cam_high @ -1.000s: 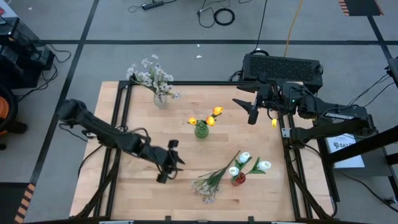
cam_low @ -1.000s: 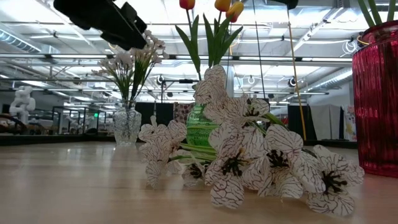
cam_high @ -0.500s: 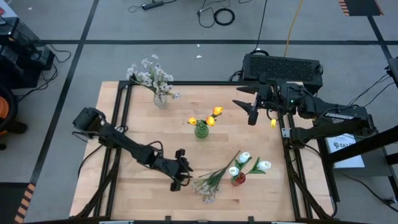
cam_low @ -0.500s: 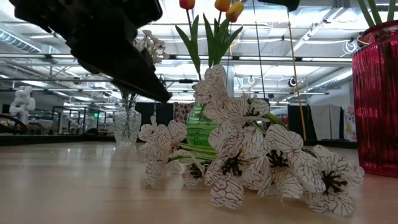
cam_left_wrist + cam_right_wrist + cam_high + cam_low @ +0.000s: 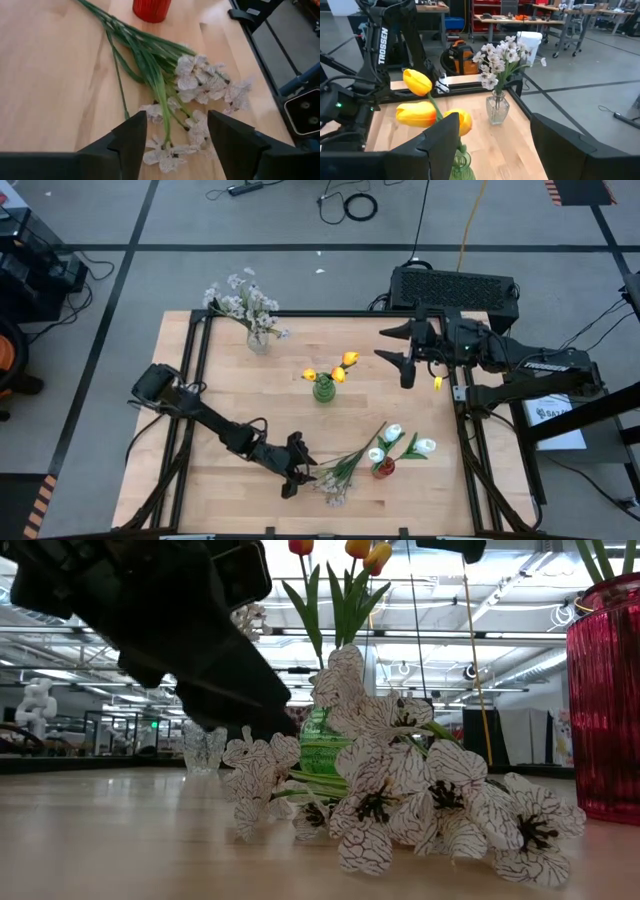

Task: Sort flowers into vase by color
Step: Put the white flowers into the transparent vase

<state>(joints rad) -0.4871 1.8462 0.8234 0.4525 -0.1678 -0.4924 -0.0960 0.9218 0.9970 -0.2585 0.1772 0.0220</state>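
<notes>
A loose spray of pale blossoms (image 5: 338, 472) lies flat on the wooden table, its green stems (image 5: 135, 55) running toward the red vase (image 5: 383, 468), which holds white tulips (image 5: 395, 436). My left gripper (image 5: 176, 122) is open and low over the spray's blossom end, one finger on each side of it and a stem running between them; I see no touch. The green vase (image 5: 323, 388) holds orange-yellow tulips (image 5: 422, 112). A clear vase (image 5: 258, 340) at the far left holds pale blossoms. My right gripper (image 5: 404, 366) hangs open, high at the far right.
Black frame rails (image 5: 196, 380) run along the table's left and right sides. A black box (image 5: 455, 288) sits behind the far right corner. Bare wood (image 5: 230, 410) lies between the clear vase and the left arm.
My left gripper has come down and moved toward the table's right and near edges, rolling as it went, until it reached the blossom end of the loose spray. The spray and the vases have stayed put.
</notes>
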